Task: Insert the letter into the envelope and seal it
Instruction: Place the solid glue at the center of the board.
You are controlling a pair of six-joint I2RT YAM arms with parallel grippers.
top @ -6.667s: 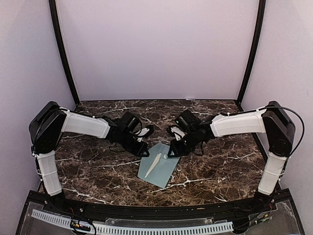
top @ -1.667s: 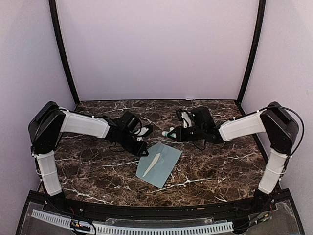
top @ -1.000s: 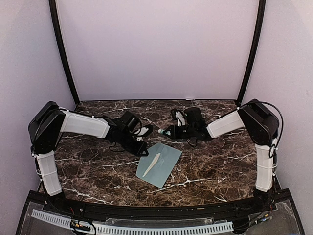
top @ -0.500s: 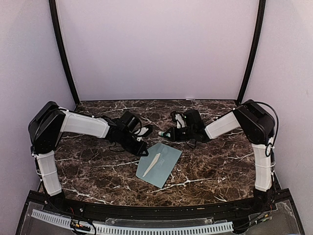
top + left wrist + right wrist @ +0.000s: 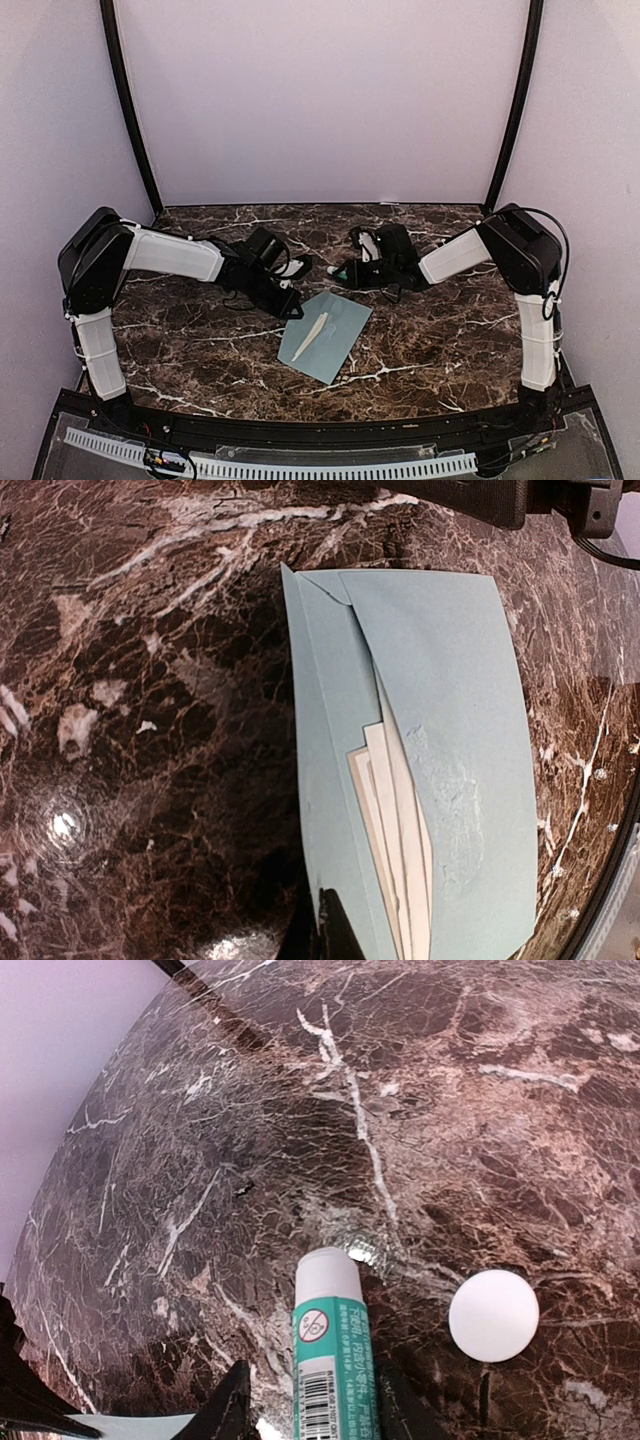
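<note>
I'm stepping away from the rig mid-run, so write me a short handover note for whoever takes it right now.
Left gripper: shut, tips at the edge of the envelope; whether it pinches the paper cannot be told.
Right gripper: fingers parted around the glue stick, with a gap on one side. A round white piece, likely its cap, sits beside it on the table.
Done: the letter is inside the envelope, its edges showing at the opening; a glue-like smear shows on the paper next to it.
Left: close the envelope and press it down to seal.
</note>
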